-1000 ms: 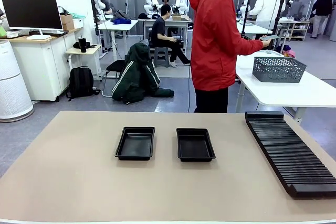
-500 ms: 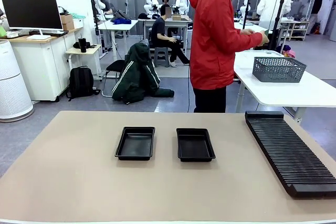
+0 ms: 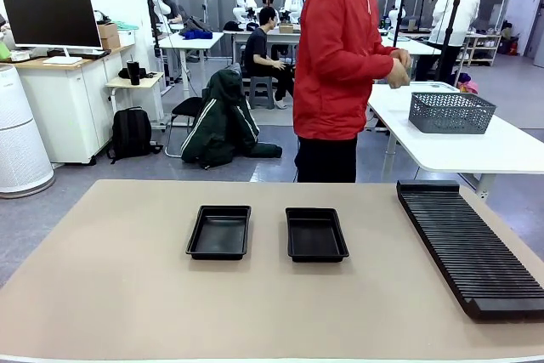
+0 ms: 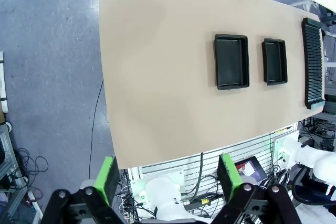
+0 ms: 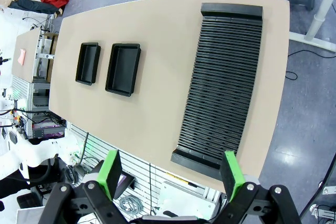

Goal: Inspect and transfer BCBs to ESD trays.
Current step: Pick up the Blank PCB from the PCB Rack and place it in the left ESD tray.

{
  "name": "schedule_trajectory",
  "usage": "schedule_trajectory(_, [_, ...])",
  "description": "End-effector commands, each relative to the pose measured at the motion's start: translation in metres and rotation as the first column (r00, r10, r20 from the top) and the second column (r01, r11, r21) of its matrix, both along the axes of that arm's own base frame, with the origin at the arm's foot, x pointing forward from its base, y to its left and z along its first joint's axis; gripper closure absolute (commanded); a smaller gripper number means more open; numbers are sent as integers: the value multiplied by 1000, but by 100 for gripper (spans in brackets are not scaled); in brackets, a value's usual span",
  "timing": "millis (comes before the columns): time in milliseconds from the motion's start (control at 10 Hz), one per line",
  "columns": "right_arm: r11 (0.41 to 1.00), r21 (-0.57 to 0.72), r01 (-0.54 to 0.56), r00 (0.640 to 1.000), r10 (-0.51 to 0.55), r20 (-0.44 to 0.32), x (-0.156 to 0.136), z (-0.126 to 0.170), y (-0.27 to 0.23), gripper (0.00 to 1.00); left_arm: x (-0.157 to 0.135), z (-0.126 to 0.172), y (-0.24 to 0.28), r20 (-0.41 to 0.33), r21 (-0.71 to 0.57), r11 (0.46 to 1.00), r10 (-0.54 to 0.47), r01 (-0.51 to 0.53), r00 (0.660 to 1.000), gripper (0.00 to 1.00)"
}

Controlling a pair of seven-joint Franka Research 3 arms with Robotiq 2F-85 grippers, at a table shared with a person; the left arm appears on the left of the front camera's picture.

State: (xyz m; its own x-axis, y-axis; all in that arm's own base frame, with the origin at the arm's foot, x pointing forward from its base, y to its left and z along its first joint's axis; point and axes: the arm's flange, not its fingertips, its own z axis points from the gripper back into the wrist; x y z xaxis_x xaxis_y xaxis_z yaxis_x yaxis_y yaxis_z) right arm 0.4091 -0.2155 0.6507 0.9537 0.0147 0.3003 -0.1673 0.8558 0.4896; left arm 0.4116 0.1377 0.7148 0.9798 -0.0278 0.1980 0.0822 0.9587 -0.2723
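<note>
Front view: the person point(image 3: 340, 48) in the red jacket has drawn both hands point(image 3: 398, 70) back from the grey mesh basket point(image 3: 450, 112). They are now held together at chest height, and the body has turned a little. The hands may hold a BCB, but they are too small here to tell. My reading is that a board is being looked over and no transfer has begun. One ESD tray point(image 3: 316, 234) lies empty on the counter point(image 3: 127, 278) near the black slotted rack point(image 3: 472, 248). The other ESD tray point(image 3: 219, 231) lies empty on its far side from the rack. Neither tray nor the rack has shifted.

Left wrist view: the left pincer point(image 4: 168, 177) hangs high over the counter's edge with its green pads wide apart and nothing between them. It is well apart from the rack, with both trays lying in between.

Right wrist view: the right pincer point(image 5: 170, 174) is likewise spread and empty, hanging over the rack's near end.

No brand, label or writing is readable in any view.
</note>
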Motion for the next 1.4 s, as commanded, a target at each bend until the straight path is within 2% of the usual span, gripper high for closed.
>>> schedule_trajectory(0, [1000,0,1,1000,-1,1,-2,1,0,0,0,0,0,-1,3,1000,1,-1,1000,0])
schedule_trajectory(1300, [1000,0,1,1000,-1,1,-2,1,0,0,0,0,0,-1,3,1000,1,-1,1000,0])
